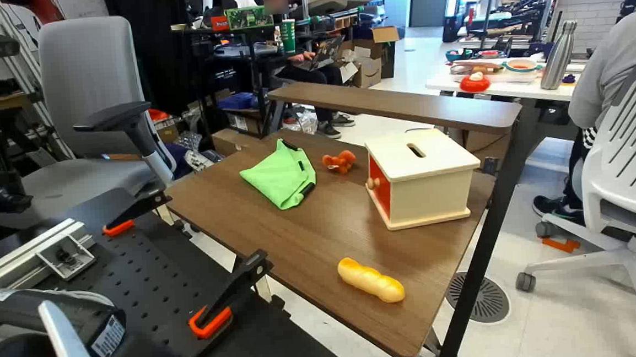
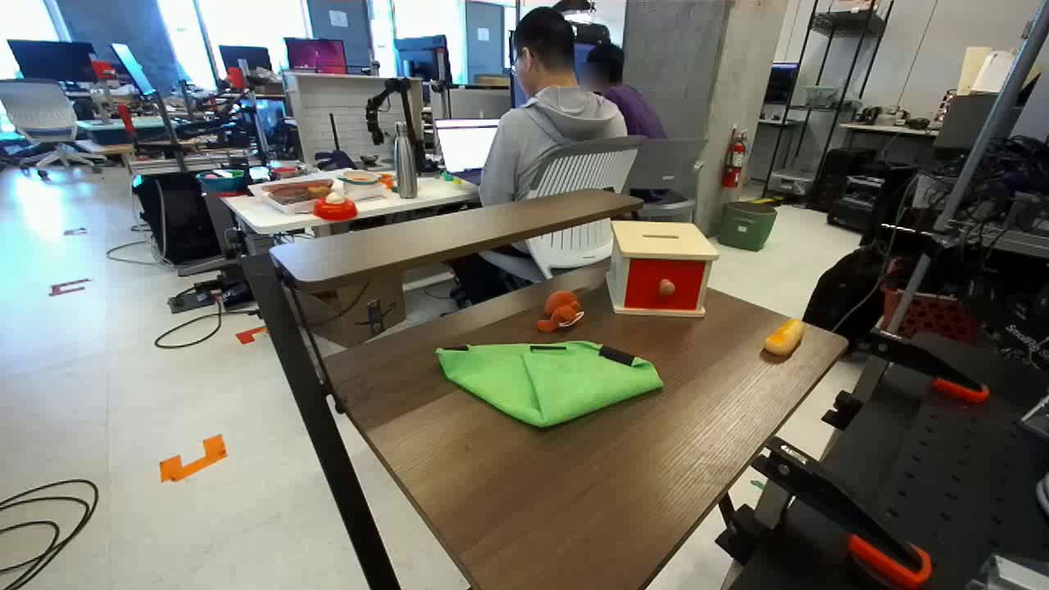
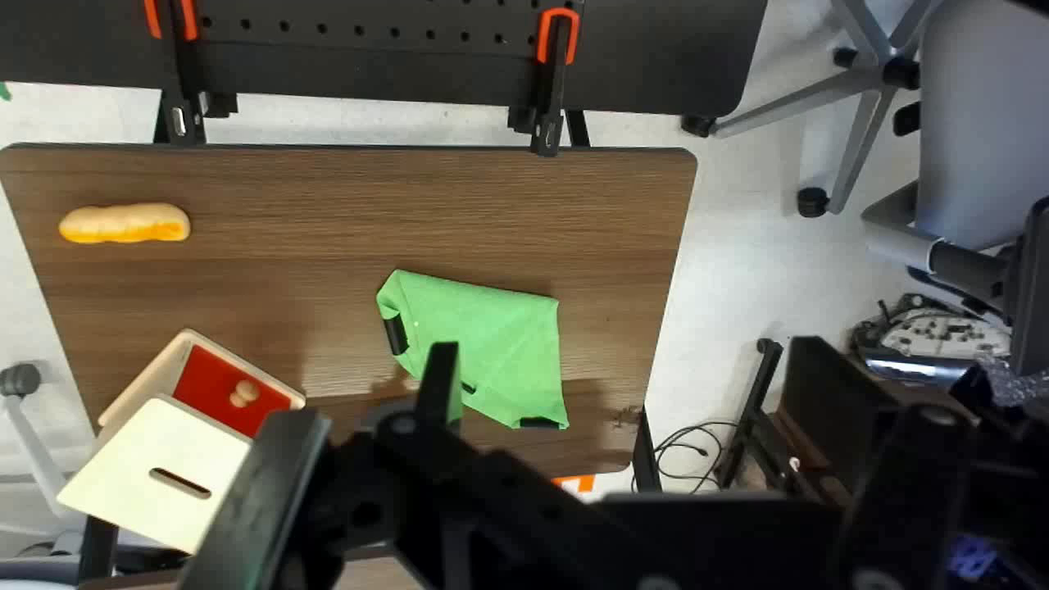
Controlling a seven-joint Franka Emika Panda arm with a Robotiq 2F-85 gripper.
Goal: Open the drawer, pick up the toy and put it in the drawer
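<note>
The wooden box (image 1: pixel 429 194) has a slotted top and stands on the brown table. Its reddish-orange drawer (image 2: pixel 647 283) with a round wooden knob looks shut; it also shows in the wrist view (image 3: pixel 205 385). A small orange toy (image 1: pixel 340 161) lies near the box and shows in an exterior view (image 2: pixel 562 311); in the wrist view it is hidden. A bread-shaped toy (image 1: pixel 371 280) lies near a table edge, also in the wrist view (image 3: pixel 123 223). My gripper (image 3: pixel 633 348) is open and empty, high above the table. The exterior views do not show its fingers.
A green cloth (image 1: pixel 282 175) with black pieces lies beside the orange toy. A raised shelf (image 2: pixel 467 233) runs along the table's far side behind the box. Black clamps (image 1: pixel 236 288) with orange ends stand on the black bench (image 1: pixel 147 277) beside the table (image 3: pixel 328 188).
</note>
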